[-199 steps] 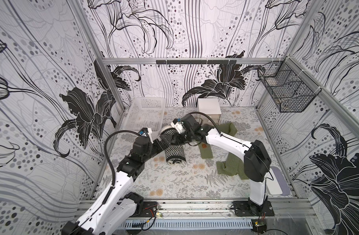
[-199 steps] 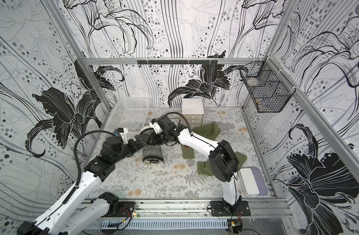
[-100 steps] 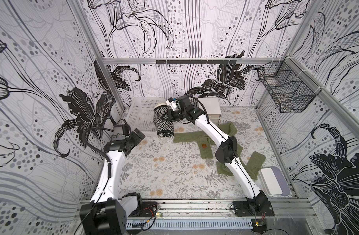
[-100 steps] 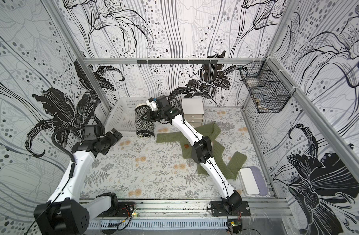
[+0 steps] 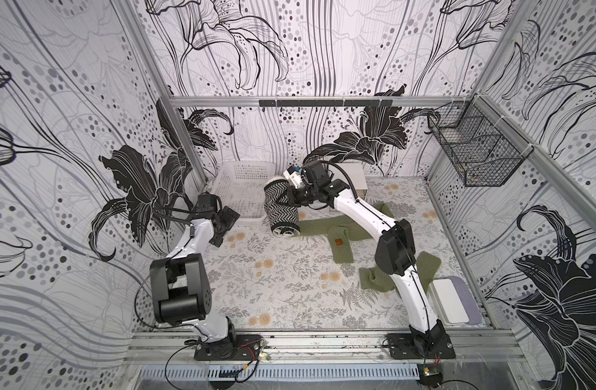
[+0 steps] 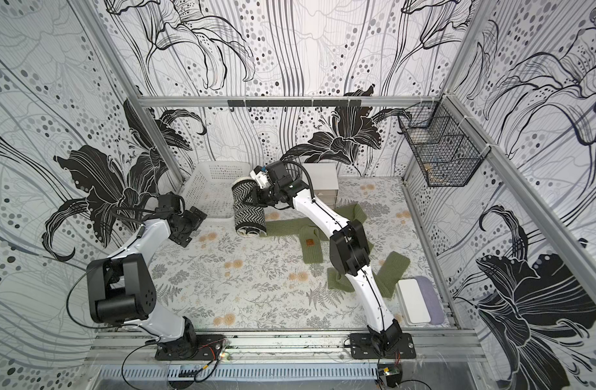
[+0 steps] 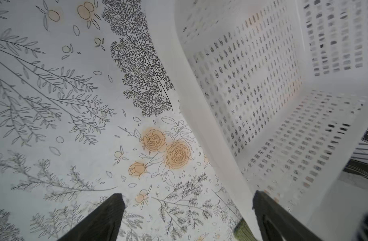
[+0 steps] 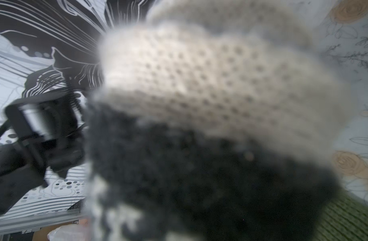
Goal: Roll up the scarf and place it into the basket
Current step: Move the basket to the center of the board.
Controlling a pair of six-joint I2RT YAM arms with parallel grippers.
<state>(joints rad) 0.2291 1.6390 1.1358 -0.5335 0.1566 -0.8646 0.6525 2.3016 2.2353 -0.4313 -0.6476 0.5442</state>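
Placing step: R hand (image 5: 289,197) clamped on rolled scarf (image 5: 283,216), just beside basket (image 5: 237,167); L hand (image 5: 226,223) apart, idle. Next, prob: lift over rim, let go.

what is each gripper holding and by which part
The right gripper grips the rolled scarf on its side, near its far end; the left gripper is open, holding nothing.

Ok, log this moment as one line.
left gripper open, empty | right gripper shut on rolled herringbone scarf | scarf beside white perforated basket, not inside
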